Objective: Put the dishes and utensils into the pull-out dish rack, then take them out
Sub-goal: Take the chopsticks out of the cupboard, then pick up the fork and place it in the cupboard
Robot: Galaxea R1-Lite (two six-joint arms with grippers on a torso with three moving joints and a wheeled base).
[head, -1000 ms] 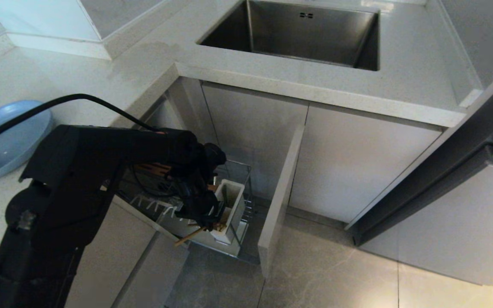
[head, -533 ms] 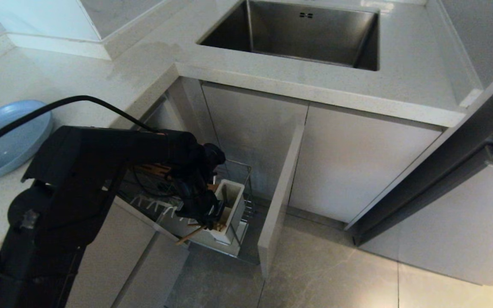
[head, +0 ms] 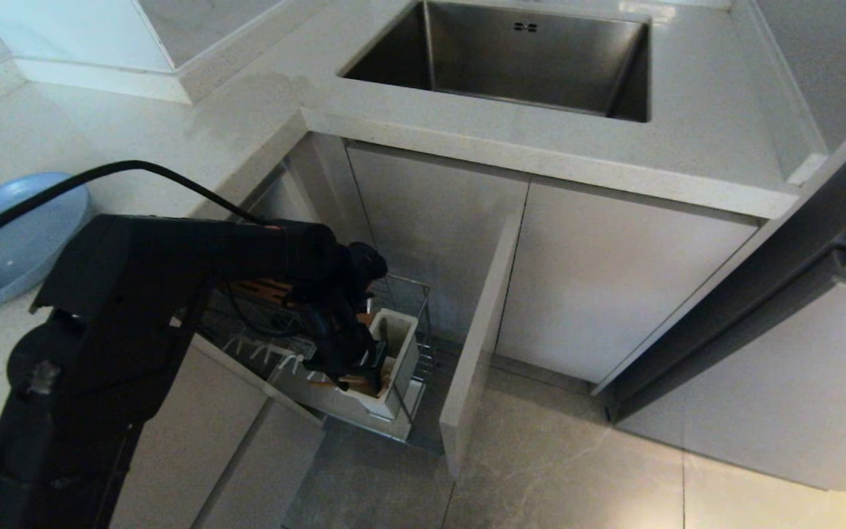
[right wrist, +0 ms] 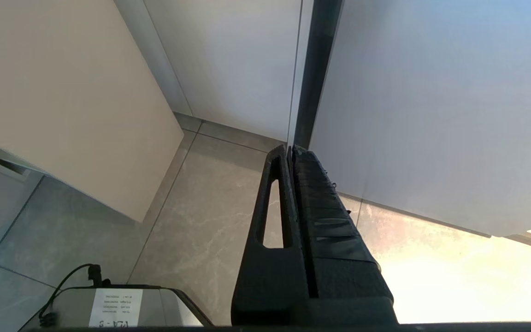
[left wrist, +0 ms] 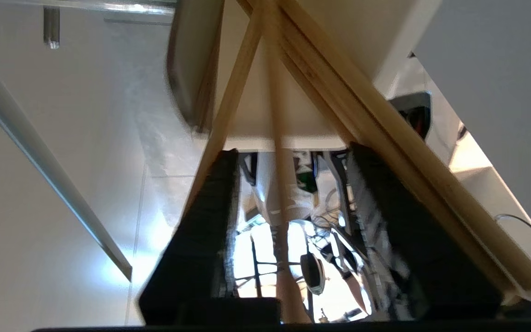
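Observation:
The pull-out dish rack [head: 425, 345] stands drawn out below the counter, its white utensil box [head: 402, 345] at the front corner. My left gripper [head: 363, 367] reaches down into that box. In the left wrist view its fingers [left wrist: 210, 207] stand apart, so the left gripper [left wrist: 293, 152] is open. The light wooden chopsticks [left wrist: 233, 97] lean loose in the box [left wrist: 376, 32], one running through the gap between the pads. Only short ends of the chopsticks [head: 357, 382] show from above. The blue plate [head: 12, 235] lies on the counter at the left. My right gripper [right wrist: 291, 150] hangs shut over the floor.
The steel sink [head: 526, 59] is set in the counter behind. An open cabinet door [head: 478, 345] stands right of the rack. The rack's brown wooden strip [head: 269, 290] and white prongs [head: 261, 353] lie under my left arm. A grey labelled box [right wrist: 113, 306] sits on the floor.
The left gripper has opened and let go of the chopsticks. Their ends, which stuck out past the box's near-left side, still stick out but lie flatter.

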